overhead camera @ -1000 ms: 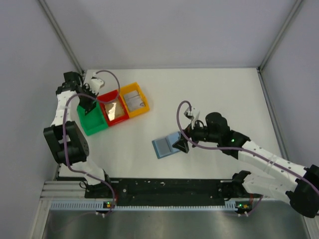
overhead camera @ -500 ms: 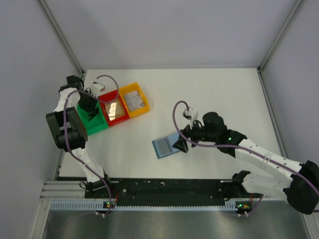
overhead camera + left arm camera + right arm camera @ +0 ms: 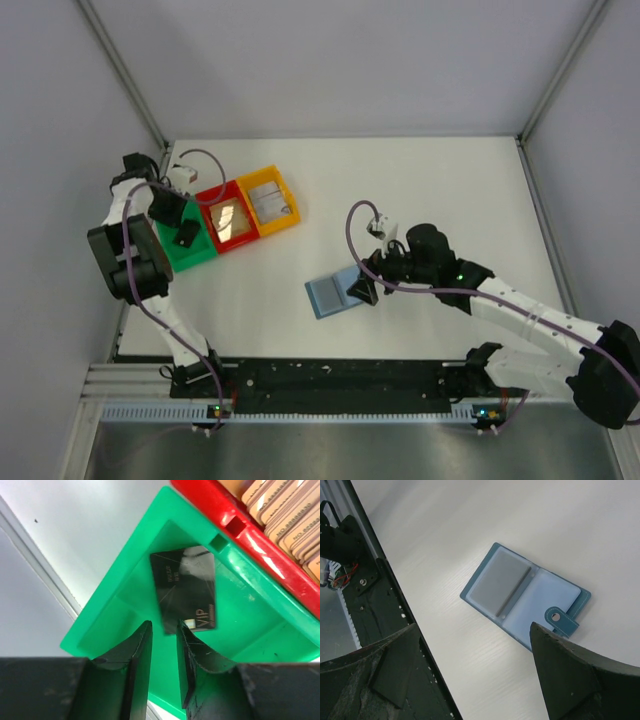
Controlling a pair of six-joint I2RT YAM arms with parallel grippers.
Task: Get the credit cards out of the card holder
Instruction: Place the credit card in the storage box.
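Once the left tool (image 3: pixel 164 630) had parted its jaws over the green tray (image 3: pixel 107 587), where a second before they were shut, the black card (image 3: pixel 185 587) lay loose on the tray floor just beyond the fingertips, with nothing between them. That release looked like one more card delivered, beside the red tray (image 3: pixel 240 525) with its tan cards (image 3: pixel 285 515). The right tool (image 3: pixel 474 630) had barely moved: it hung wide open, gripping nothing, just above the card holder (image 3: pixel 525 595), which lay spread flat on the worktop (image 3: pixel 430 180) well apart from the trays. One inner panel looked darker grey, perhaps a card left in its pocket, though I could not tell; if so, the task was not yet finished
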